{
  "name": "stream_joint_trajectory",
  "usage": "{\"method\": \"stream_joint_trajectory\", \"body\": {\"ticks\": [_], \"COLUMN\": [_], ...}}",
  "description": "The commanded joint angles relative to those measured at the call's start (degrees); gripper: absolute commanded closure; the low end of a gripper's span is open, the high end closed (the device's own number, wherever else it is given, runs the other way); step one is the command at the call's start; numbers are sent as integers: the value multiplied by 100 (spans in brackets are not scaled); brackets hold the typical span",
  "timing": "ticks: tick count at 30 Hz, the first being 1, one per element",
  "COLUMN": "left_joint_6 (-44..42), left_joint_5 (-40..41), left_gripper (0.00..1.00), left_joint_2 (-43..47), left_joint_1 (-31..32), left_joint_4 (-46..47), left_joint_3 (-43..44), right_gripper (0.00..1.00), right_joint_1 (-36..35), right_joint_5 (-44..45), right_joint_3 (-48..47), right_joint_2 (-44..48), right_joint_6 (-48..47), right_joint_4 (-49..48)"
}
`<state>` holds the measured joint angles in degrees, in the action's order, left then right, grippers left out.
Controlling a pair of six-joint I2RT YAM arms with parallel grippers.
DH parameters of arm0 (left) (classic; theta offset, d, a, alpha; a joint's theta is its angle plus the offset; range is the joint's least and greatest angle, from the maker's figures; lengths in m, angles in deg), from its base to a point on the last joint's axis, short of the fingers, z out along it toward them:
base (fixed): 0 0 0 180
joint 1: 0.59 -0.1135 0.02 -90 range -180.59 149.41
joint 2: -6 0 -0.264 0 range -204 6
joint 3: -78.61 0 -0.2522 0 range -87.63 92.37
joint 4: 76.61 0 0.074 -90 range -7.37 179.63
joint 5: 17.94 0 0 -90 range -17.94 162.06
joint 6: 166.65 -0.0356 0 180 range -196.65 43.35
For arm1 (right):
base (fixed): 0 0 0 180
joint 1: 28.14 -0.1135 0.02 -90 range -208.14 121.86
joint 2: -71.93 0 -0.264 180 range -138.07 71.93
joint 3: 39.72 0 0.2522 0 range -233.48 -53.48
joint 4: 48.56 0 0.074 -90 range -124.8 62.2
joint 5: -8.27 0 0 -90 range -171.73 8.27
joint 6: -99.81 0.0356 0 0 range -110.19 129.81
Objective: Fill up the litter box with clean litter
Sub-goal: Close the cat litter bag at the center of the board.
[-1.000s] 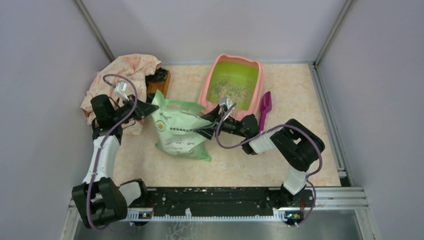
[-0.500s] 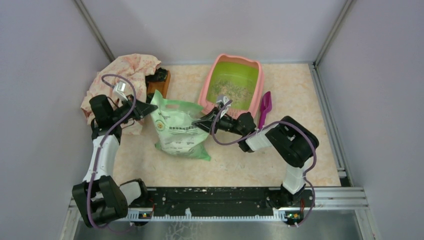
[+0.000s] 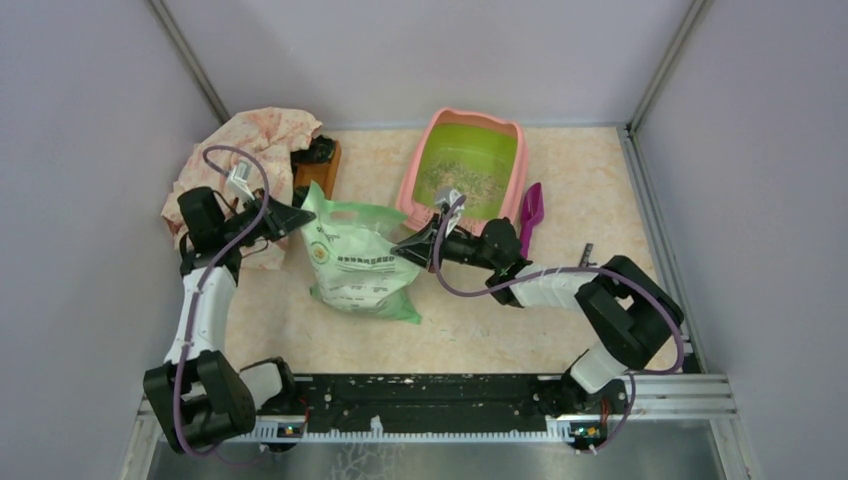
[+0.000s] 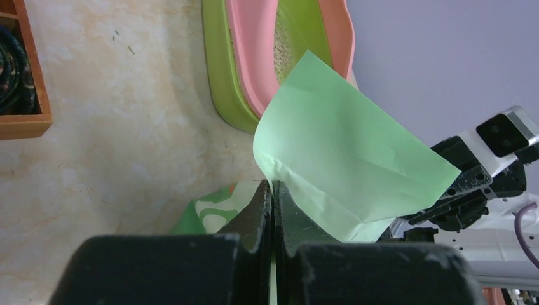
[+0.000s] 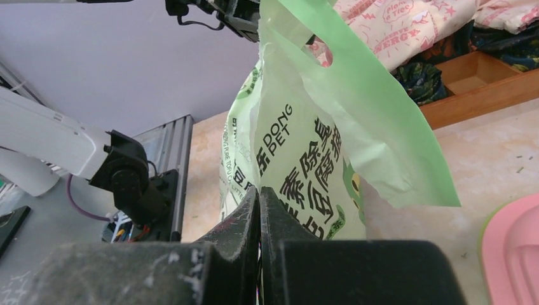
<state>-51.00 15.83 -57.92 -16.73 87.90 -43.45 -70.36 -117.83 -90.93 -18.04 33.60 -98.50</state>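
1. The light green printed plastic bag [image 3: 360, 262] is clamped at opposite edges by the closed left pincer [image 3: 296, 217] and the closed right pincer [image 3: 405, 246].
2. The pink-rimmed lime-green plastic litter box [image 3: 521, 175], scattered with pale beige litter granules [image 3: 465, 180], is set on the surface just behind the bag.

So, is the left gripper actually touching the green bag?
Touching. The left wrist view shows the left gripper closed on the green bag, its thin film pinched between the fingers.

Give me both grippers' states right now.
Left gripper: closed, pinching the bag at its top edge.
Right gripper: closed, pinching the bag's other side.
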Motion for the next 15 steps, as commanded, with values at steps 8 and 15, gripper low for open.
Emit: {"method": "stream_joint_trajectory", "body": {"ticks": [8, 15], "left_joint_6": [-535, -482], "left_joint_5": [966, 1255], "left_gripper": [100, 100], "left_joint_2": [780, 1596], "left_joint_1": [-88, -82], "left_joint_4": [-1680, -2234], "left_joint_3": [460, 408], "right_gripper": [100, 100], "right_joint_1": [-404, -427], "right_joint_5": [-334, -231], "right_joint_3": [290, 9], "right_joint_2": [581, 1072], "right_joint_6": [-129, -1176], "right_joint_4": [313, 1861]}}
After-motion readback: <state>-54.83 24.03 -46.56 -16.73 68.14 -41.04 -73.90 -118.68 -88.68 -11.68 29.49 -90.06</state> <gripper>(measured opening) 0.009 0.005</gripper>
